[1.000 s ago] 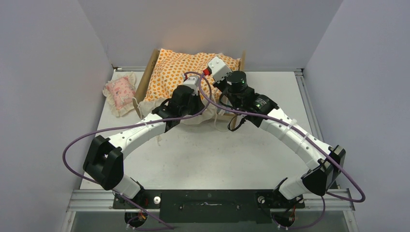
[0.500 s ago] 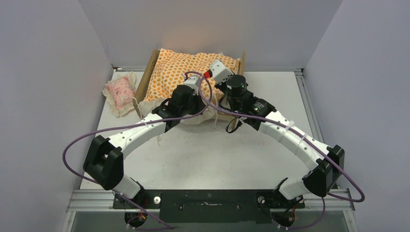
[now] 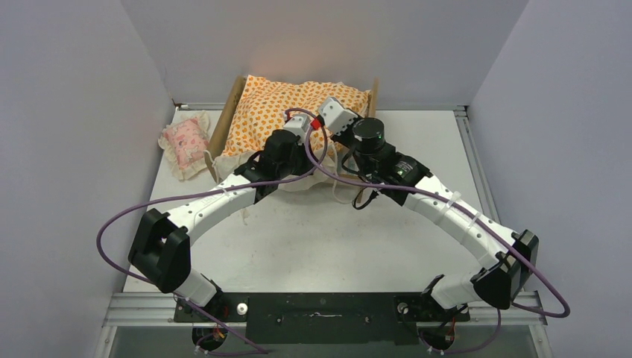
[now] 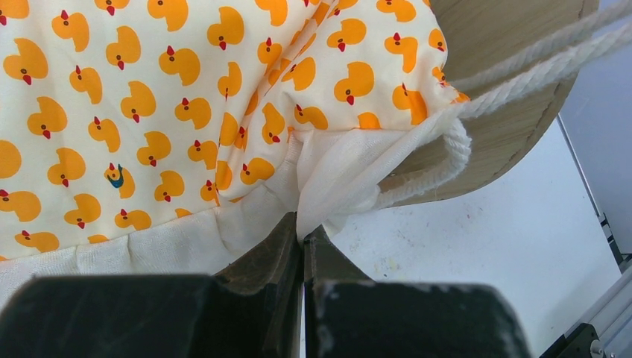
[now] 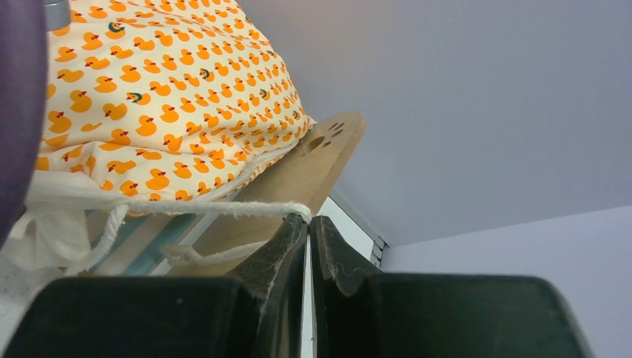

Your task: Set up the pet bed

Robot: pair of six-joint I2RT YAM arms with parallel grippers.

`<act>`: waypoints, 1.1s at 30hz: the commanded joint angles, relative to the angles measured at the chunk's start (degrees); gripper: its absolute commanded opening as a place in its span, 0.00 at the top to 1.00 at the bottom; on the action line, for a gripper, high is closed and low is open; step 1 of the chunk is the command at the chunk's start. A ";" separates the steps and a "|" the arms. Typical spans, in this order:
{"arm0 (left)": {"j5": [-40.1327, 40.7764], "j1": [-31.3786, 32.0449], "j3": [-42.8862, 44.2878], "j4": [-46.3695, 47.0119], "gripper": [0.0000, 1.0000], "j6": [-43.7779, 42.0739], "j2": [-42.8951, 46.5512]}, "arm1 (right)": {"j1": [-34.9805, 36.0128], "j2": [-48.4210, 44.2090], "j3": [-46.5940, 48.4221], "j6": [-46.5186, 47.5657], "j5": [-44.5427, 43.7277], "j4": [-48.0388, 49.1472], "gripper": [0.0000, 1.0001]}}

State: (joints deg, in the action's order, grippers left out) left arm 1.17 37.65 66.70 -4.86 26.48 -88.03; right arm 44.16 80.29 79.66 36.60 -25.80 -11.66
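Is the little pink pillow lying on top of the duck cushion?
No, the pink pillow lies on the white table, to the left of the pet bed and its duck cushion.

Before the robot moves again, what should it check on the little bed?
1. Grip of the left gripper on the white ruffle of the cushion: ok, shut on it.
2. Grip of the right gripper on the white cord: ok, shut on it.
3. Cushion flat inside the pet bed: cannot tell, the arms hide its near end.
4. Pink pillow on the bed: not ok, it lies on the table, left of the bed.
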 commanded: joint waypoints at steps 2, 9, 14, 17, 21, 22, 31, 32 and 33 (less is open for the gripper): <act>-0.71 -0.47 1.92 1.07 1.00 0.04 -0.55 | 0.37 -3.43 -2.45 -3.52 2.13 -1.57 0.94; -1.13 -0.47 1.40 0.80 1.00 -0.30 -0.18 | 1.57 -5.51 -6.42 -9.40 1.60 -4.11 0.95; -1.17 -0.41 1.66 0.69 1.00 -0.38 -0.26 | 1.77 -7.50 -7.63 -6.89 -2.18 -0.19 0.95; -1.17 -0.39 2.28 0.53 1.00 -0.38 -0.45 | 2.07 -6.57 -5.55 -2.81 -4.82 2.16 0.95; -1.17 -0.38 3.03 0.35 1.00 -0.50 -0.78 | 2.64 -4.97 -3.65 3.75 -8.78 5.72 0.95; -1.17 -0.38 3.15 0.30 1.00 -0.46 -0.80 | 2.74 -4.65 -3.40 5.02 -9.34 6.22 0.95; -1.17 -0.30 2.73 -0.15 1.00 -0.47 -0.64 | 5.29 -4.74 -5.74 8.90 -10.46 5.93 0.95; -1.17 -0.30 2.56 -0.19 1.00 -0.46 -0.63 | 5.78 -4.86 -6.46 8.54 -9.55 5.54 0.94; -1.17 -0.30 2.42 -0.23 1.00 -0.46 -0.62 | 6.25 -4.78 -7.01 8.12 -8.97 5.00 0.94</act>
State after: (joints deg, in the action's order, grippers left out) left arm 0.12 37.65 67.46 -5.28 26.48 -88.58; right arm 48.95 76.25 73.54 43.31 -32.97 -9.04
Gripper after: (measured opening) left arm 0.009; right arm 0.062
